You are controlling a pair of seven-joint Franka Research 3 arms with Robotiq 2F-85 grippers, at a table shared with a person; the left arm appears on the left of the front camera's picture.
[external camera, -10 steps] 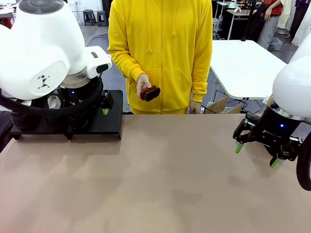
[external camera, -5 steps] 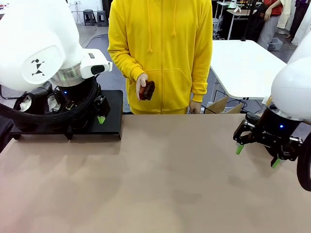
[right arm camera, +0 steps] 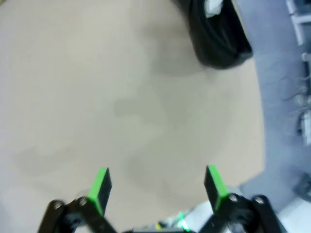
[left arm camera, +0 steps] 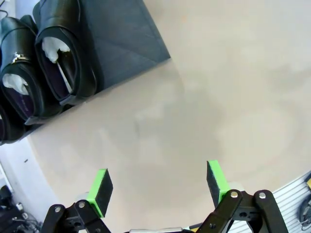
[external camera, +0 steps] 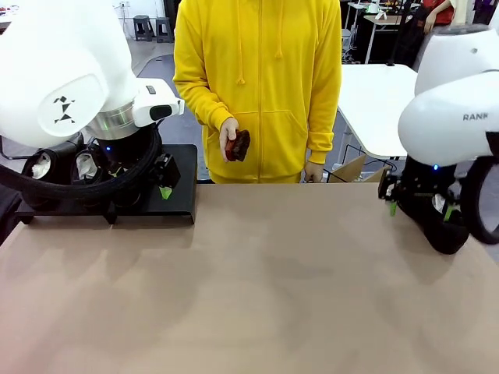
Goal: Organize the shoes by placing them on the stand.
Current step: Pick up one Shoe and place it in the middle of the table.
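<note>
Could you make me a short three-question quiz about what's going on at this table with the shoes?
1. True or false: the left gripper holds a shoe.
2. Where does the shoe near the right gripper lie? A) on the stand B) on the table C) in the person's hand
3. Fill in: the shoes on the stand are stuffed with white ____.

Key: 1. False, its jaws are open over bare table. 2. B, at the table's right edge. 3. Paper.
</note>
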